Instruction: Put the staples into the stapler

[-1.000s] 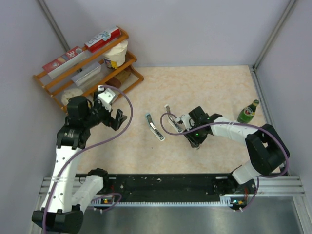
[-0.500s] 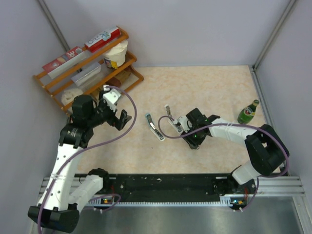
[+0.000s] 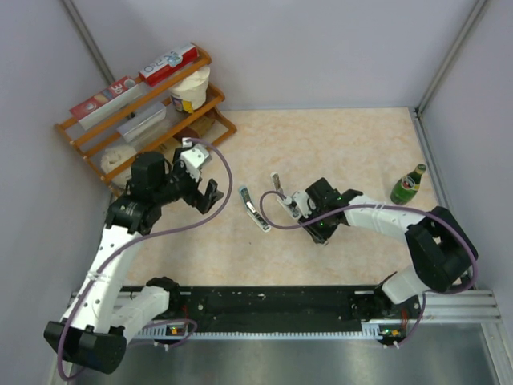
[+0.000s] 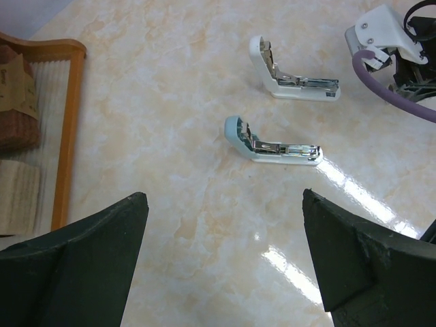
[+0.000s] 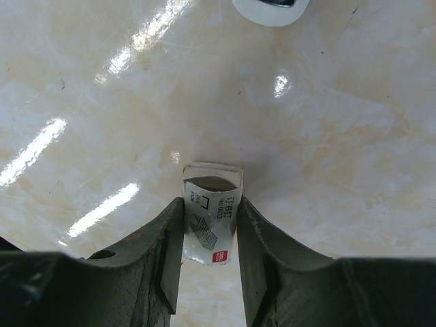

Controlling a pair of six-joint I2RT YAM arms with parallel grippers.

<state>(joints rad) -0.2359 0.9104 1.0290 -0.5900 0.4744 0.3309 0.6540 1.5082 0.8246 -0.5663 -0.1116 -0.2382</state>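
**Staple packet** [image 5: 211, 178]: small white carton with a printed label and a red mark. It stands on the marbled tabletop [image 5: 327, 136], pinched on both sides by the right gripper [image 5: 208, 208]. The carton mouth bows open under the squeeze.

**Left gripper** [image 4: 221, 204]: jaws wide and empty, hovering over the table short of the pale-blue stapler [image 4: 272, 143].

**White stapler** [image 4: 293, 75]: lies just beyond the pale-blue one, beside the right wrist. Both staplers are hinged open with their magazine rails exposed.

**Handling note:** the step in hand is probably adjusting the grip on the packet.
- Squeeze no harder, since the carton looks deformed.
- Raise it straight, then bring it level with a rail.

**View note:** only the right wrist camera shows the packet and the grip; from overhead the wrist covers them. Only the left wrist camera shows the open rails clearly.
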